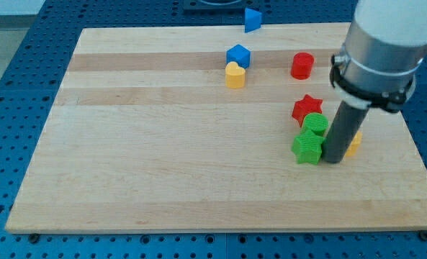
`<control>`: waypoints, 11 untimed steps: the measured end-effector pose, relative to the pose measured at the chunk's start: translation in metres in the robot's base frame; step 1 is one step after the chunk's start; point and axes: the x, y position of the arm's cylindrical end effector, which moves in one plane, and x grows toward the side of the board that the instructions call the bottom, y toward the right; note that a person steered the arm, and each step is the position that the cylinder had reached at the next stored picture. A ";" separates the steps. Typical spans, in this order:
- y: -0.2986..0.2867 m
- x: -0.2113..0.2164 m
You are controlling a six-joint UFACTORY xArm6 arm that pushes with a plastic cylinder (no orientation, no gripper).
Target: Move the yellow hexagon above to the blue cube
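Yellow hexagon (353, 144) just behind my tip (333, 161), view's right.

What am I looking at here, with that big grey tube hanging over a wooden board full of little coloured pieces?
That grey tube is a robot arm. It has no hand: it ends in a dark rod, and it holds nothing; it only pushes. The rod's lower end, my tip, rests on the wooden board, just at the view's right of a green star.

There is one picture, from a camera looking down at the board at a slant.

On the board: a green block and a red star above the green star, and a yellow block, mostly hidden behind the rod. Near the view's top sit a blue cube, a yellow heart touching it from below, and a red cylinder. Another blue block sits at the board's top edge.
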 end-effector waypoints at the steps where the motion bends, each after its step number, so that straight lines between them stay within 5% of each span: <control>1: 0.022 -0.013; 3: 0.048 0.001; 8: 0.061 -0.265; 10: 0.100 -0.186; 11: 0.034 -0.167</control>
